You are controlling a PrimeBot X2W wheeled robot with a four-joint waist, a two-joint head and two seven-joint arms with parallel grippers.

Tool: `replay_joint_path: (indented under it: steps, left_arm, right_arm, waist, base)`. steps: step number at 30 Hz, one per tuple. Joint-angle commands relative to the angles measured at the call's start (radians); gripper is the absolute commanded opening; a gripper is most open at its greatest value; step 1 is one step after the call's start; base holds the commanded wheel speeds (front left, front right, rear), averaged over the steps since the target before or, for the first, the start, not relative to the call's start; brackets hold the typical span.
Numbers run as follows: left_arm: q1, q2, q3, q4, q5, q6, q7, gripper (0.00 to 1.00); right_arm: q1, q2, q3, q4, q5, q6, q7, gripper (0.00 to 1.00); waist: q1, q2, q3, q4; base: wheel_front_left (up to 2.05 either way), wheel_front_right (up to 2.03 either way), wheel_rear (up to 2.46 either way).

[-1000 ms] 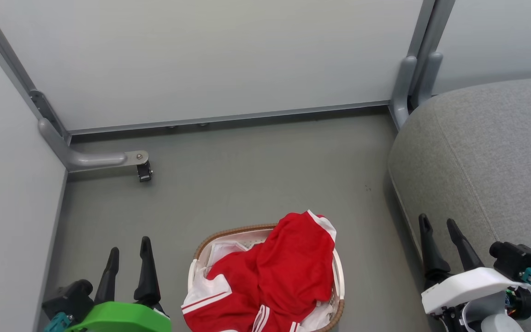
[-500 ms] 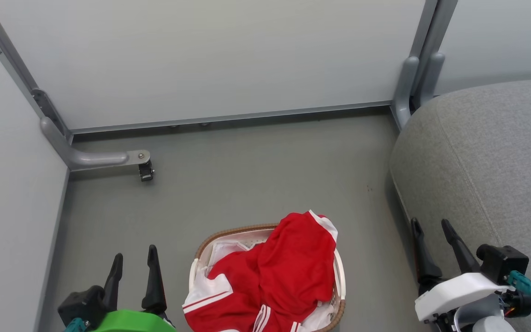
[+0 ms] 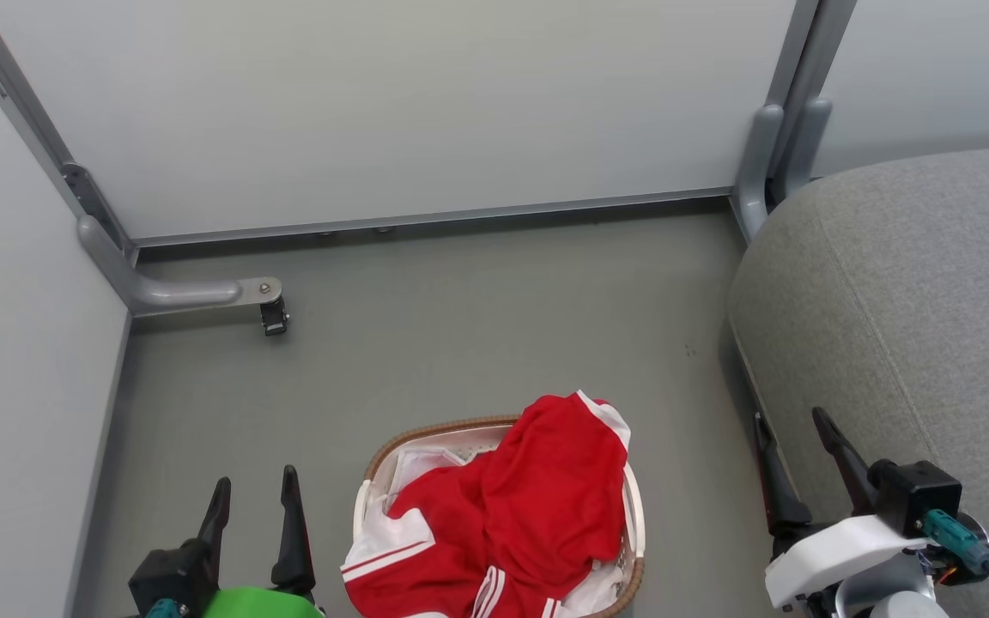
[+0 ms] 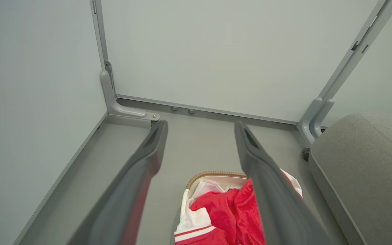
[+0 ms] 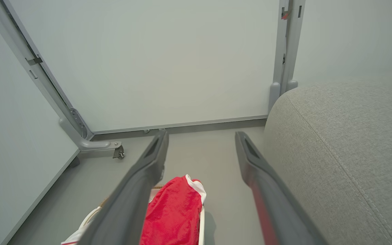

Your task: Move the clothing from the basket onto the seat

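Head view, left gripper, right gripper, basket

the basket is cut off at its near end by the lower edge of the head view; its inside is largely covered by the clothing. the number of garments cannot be told. the seat is cropped at the right edge. the left gripper is shown with open fingers.
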State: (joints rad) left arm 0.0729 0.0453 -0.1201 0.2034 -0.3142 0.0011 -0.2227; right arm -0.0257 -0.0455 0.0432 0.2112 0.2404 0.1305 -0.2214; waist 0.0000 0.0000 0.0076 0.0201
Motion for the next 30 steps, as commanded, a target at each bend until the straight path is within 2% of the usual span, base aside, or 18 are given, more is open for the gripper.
replay_joint_path:
  steps: [1, 21, 30]
  left_arm:
    - [0.014, 0.007, 0.001, 0.002, 0.019, 0.006, -0.009, 1.00]
    - [0.024, 0.008, -0.017, 0.019, 0.142, 0.017, -0.045, 1.00]
    - [0.023, 0.008, -0.016, 0.032, 0.135, 0.015, -0.044, 1.00]
  right_arm:
    - [0.015, -0.006, 0.002, 0.001, -0.025, 0.000, -0.010, 1.00]
    - [0.019, -0.008, 0.017, 0.014, -0.160, 0.000, -0.046, 1.00]
    - [0.021, -0.008, 0.016, 0.016, -0.157, 0.000, -0.045, 1.00]
  waist:
    - [0.0000, 0.0000, 0.000, 0.000]
    - [0.0000, 0.0000, 0.000, 0.004]
    - [0.0000, 0.0000, -0.002, 0.004]
  base:
    - [0.00, 0.00, 0.00]
    - [0.00, 0.00, 0.00]
    - [0.00, 0.00, 0.00]
